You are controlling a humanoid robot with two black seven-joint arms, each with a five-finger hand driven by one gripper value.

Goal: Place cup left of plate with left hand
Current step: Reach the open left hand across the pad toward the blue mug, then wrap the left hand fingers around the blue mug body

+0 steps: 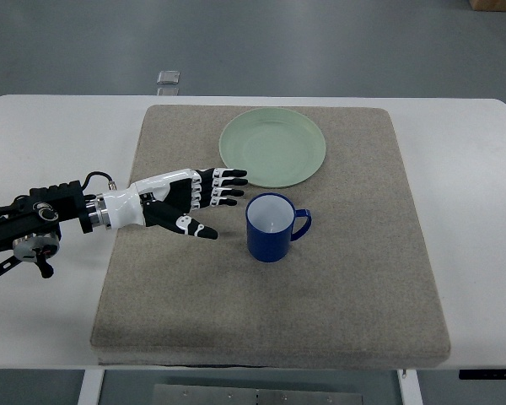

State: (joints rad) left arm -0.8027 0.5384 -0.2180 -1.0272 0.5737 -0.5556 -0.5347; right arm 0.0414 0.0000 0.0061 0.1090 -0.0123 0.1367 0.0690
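My fingers (223, 186) are stretched out flat and side by side, tips aimed toward the right of the view, with the thumb (198, 228) splayed below them; they hold nothing. My left hand (185, 202) has a black-and-white jointed shell, glossy on the back, and its arm runs off to the left edge over bare table. The fingertips stop just short of the cup (272, 228), with a narrow strip of mat between us.

The cup is a deep blue glazed mug, standing upright with its round mouth facing up and a pale inside. Its loop handle points right, away from my hand, so its handle axis lies roughly along my own reach. It sits just below the plate's (272, 148) lower rim, near but apart as far as I can see.

The plate is a round, smooth, pale green disc lying flat near the far edge of the mat (363, 278), a coarse beige-grey rectangular pad with rounded corners. The mat lies open left of the plate, above my fingers, and wide to the right and near side. The white table (472, 211) shows around the mat on every side but the near one.
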